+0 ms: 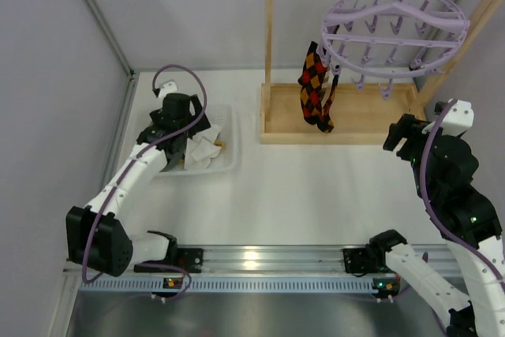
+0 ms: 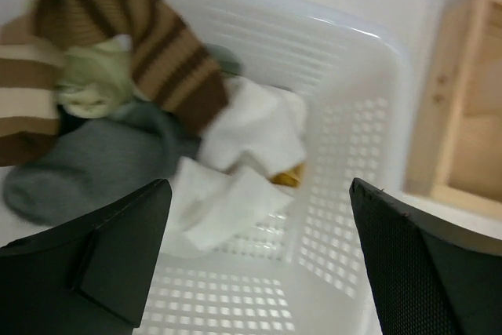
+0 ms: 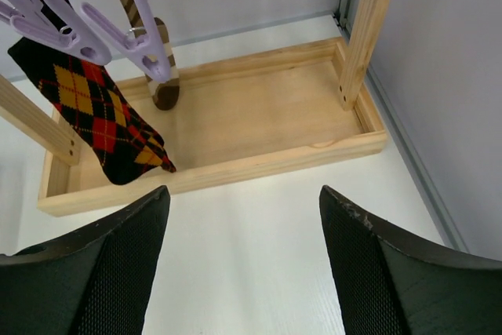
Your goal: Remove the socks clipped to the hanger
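Socks (image 1: 314, 88) on the hanger (image 1: 379, 69) look soft, light and limp; best pinched mid-fabric just below the pegs (image 3: 145, 37). Left claw (image 2: 259, 256) and right claw (image 3: 243, 264) gape, empty.

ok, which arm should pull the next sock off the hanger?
Left. The right claw, open, faces the diamond sock clipped to the hanger. The left claw, also open, is over the basket, free to reach across the table to the hanger.
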`<action>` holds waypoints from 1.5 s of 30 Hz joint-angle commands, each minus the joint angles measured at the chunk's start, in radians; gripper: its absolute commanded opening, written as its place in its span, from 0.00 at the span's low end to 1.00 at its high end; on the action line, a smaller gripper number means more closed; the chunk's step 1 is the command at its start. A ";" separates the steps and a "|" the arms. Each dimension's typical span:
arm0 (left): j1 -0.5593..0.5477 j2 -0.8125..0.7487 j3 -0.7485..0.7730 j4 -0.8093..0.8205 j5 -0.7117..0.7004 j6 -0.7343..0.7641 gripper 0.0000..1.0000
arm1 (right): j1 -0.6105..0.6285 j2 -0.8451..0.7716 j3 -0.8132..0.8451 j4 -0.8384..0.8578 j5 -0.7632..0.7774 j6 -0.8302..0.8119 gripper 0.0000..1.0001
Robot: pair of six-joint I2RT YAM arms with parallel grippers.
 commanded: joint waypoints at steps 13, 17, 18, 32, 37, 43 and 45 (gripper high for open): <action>-0.420 0.134 0.046 0.554 0.396 0.105 0.99 | -0.012 -0.067 -0.023 -0.029 -0.042 0.005 0.81; -0.449 0.225 0.075 0.682 0.531 0.183 0.99 | -0.012 -0.072 -0.013 -0.035 -0.114 0.004 0.83; -0.458 0.249 0.080 0.728 0.540 0.206 0.99 | -0.012 -0.072 -0.011 -0.036 -0.136 0.004 0.84; -0.507 0.593 0.282 0.921 0.623 0.283 0.99 | -0.012 -0.106 -0.020 -0.016 -0.286 -0.021 0.86; -0.507 0.709 0.388 0.920 0.562 0.290 0.97 | -0.012 -0.115 -0.020 -0.009 -0.317 -0.030 0.87; -0.514 0.775 0.450 0.920 0.554 0.284 0.48 | -0.012 -0.118 -0.014 -0.007 -0.331 -0.037 0.87; -0.527 0.760 0.438 0.920 0.505 0.289 0.17 | -0.012 -0.121 -0.011 -0.003 -0.332 -0.039 0.87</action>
